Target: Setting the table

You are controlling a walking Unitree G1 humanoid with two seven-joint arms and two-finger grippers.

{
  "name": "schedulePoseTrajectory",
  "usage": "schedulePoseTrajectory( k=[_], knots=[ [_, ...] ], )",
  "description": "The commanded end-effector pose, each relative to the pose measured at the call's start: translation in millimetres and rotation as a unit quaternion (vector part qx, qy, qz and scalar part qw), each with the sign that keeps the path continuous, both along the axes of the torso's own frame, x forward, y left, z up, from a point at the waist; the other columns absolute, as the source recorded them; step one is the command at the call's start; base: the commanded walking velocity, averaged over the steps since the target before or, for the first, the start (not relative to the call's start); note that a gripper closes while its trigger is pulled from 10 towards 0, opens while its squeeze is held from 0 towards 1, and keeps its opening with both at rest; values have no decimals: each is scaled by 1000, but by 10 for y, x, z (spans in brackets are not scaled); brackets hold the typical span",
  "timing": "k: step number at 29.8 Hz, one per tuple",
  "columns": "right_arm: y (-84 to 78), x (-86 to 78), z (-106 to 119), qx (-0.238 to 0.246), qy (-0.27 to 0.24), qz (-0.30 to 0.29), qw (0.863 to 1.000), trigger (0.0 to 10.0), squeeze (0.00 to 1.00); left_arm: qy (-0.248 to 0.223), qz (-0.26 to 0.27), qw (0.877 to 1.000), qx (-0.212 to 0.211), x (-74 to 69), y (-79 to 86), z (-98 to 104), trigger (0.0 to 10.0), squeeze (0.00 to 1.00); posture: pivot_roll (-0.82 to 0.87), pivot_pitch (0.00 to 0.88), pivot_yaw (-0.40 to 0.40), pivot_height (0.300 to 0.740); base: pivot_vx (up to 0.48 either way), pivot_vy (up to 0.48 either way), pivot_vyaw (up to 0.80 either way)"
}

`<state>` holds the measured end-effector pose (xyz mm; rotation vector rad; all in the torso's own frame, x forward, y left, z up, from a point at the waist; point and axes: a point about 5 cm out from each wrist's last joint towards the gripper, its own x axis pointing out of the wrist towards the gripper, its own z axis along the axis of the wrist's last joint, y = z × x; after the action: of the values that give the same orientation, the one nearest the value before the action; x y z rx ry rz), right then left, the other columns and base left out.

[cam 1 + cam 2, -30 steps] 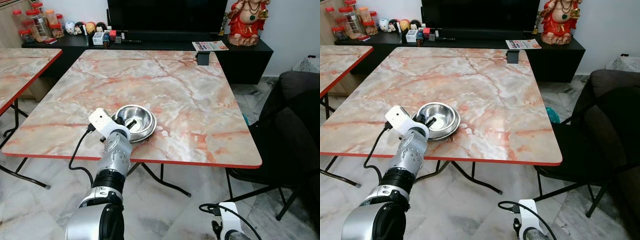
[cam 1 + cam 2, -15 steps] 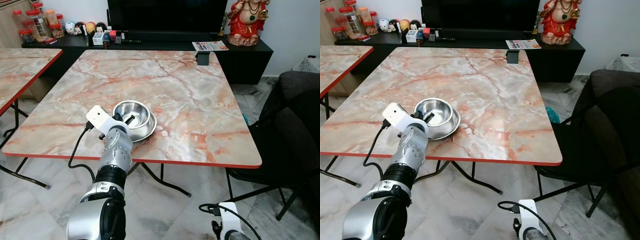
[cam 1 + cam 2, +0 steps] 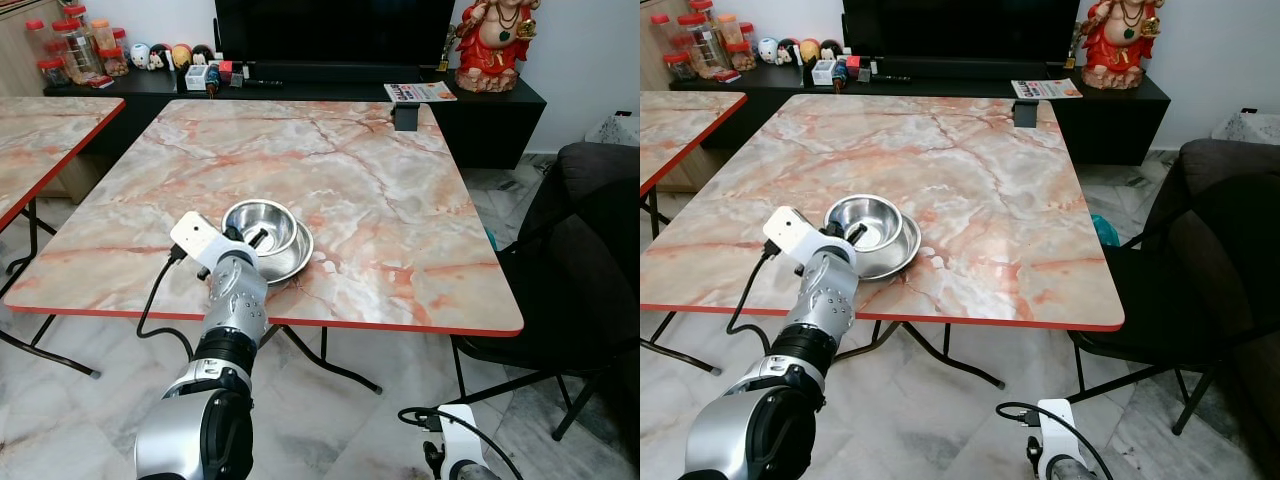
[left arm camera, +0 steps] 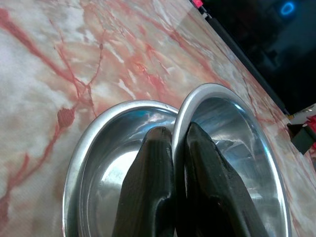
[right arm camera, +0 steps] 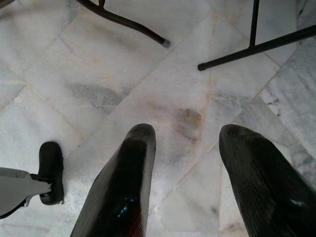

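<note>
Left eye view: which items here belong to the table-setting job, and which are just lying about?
In the job:
- upper steel bowl, rim pinched by the left end effector
- lower steel bowl under it
- marble table

Lying about:
- red statue
- magazine
- jars
- dark chair
- right end effector, open above the floor

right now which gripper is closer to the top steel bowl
Left. The left gripper has its fingers pinched on the rim of the upper bowl. The right gripper hangs open over the floor, well below the table.
</note>
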<state>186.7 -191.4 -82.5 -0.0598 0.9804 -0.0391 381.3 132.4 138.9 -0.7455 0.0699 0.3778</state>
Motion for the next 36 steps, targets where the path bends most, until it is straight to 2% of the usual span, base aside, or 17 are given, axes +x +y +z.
schedulePoseTrajectory(
  k=[1,17,36],
  knots=[
    [-4,7,6,2,-6,-10,1000,10000,0,-8,5,1000,9,9,8,39,10000,0,-71,0,-12,740,0,0,0],
    [14,20,9,6,-8,-14,1000,10000,0,-20,14,1000,11,23,52,89,10000,0,-69,0,-8,740,0,0,0],
    [25,8,2,9,-7,-18,1000,10000,0,-30,23,999,13,32,103,136,10000,0,-68,0,-5,740,311,0,0]
  ],
)
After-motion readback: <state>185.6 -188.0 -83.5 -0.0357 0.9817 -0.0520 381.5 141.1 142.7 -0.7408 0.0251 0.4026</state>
